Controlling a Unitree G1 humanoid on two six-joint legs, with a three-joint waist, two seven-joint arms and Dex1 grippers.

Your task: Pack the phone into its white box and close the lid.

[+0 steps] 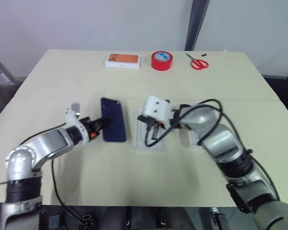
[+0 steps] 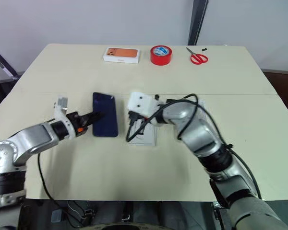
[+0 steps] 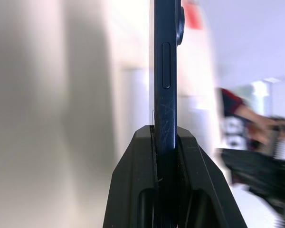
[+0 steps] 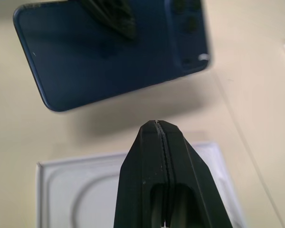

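The phone (image 1: pixel 113 120), a slim dark navy slab, hangs a little above the table at centre left. My left gripper (image 1: pixel 100 124) is shut on its near long edge, and the left wrist view shows the phone (image 3: pixel 165 85) edge-on between the fingers. My right gripper (image 4: pixel 156 124) is shut with nothing in it, just right of the phone, over a white insert (image 4: pixel 71 190) with a rounded recess. A pale flat shape (image 1: pixel 193 138) peeks out by my right forearm. I cannot tell whether it is the white box or the lid.
Along the far side of the tan table (image 1: pixel 48 96) lie a white box with an orange picture (image 1: pixel 122 60), a red tape roll (image 1: pixel 162 61) and red scissors (image 1: pixel 198 62). Cables loop from both wrists.
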